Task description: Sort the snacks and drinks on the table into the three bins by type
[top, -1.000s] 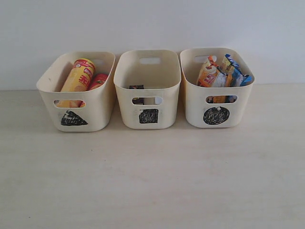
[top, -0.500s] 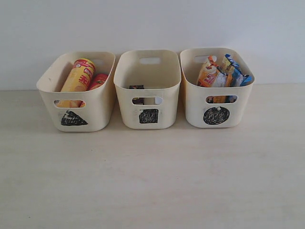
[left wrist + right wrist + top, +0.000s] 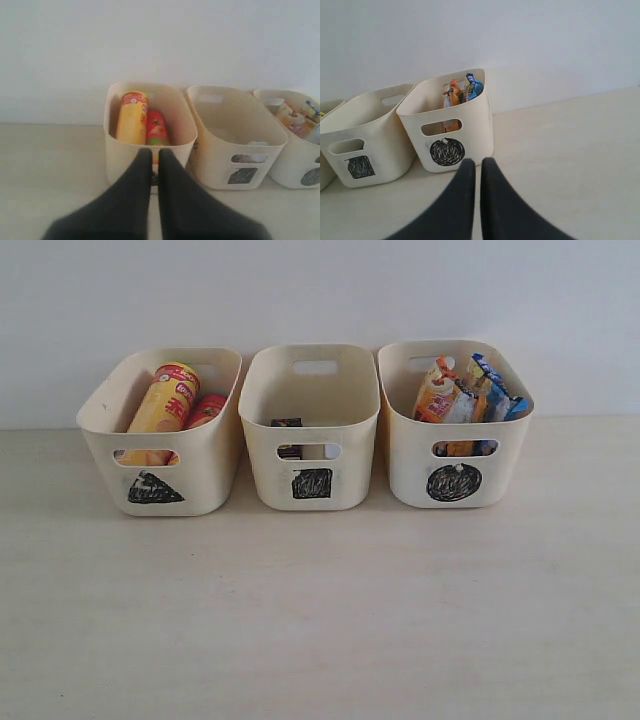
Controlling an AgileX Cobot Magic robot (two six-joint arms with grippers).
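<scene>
Sorting looks finished from here. The table [image 3: 320, 620] in front of the bins carries no loose item in any view, so I judge we're at the wrap-up.

Left gripper [image 3: 154, 152] hangs high and well back from the bins, fingers drawn together with only a thin slit between them and nothing in it. Right gripper [image 3: 474, 162] is the same, closed up and empty, well back from the circle bin [image 3: 400, 475].

Counting now. Bins: three in a row, with the square bin [image 3: 265, 480] in the middle. Tubes: two, both leaning in the triangle bin, the yellow tube [image 3: 165, 400] and the pink-red tube [image 3: 207, 408] touching side by side. Bags: two, standing upright in the circle bin, the orange bag [image 3: 437, 392] and the blue-white bag [image 3: 495, 385]. Drinks: I can count one for sure, the dark carton [image 3: 287, 424] low in the square bin, showing through the handle slot. A second carton I can't confirm; the bin wall hides most of the floor.

Next move, as I see it: nothing to pick, so keep both arms clear of the bins.
</scene>
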